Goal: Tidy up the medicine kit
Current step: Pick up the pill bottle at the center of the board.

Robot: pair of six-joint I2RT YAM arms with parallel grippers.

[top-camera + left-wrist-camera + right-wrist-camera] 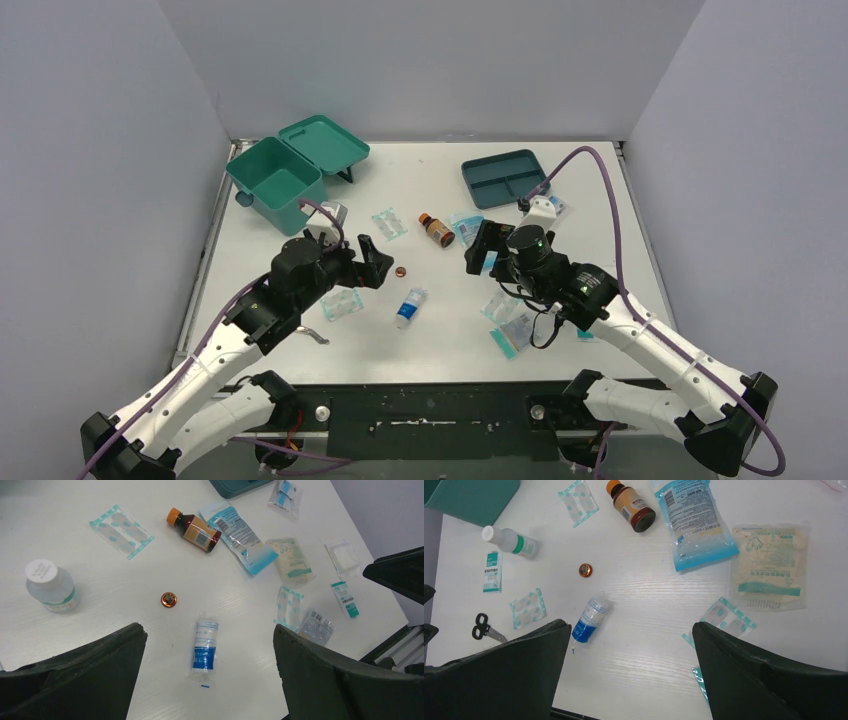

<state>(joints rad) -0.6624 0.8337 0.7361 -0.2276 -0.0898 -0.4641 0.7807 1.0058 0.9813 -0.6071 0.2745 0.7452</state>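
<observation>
Medicine kit (279,180): far-left corner of the table (420,180), lid open and tipped back behind the box.
Left gripper (207,632): jaws spread wide, holding nothing; above the blue-and-white pouch (204,651), copper cap (168,599) just beyond.
Right gripper (630,627): jaws spread wide, empty, above scattered packets.
Amber bottle (436,229): on its side, mid-table.
Divided tray (505,178): far right of centre, well apart from the kit.
Scissors (485,628): flat, near the left arm.
</observation>
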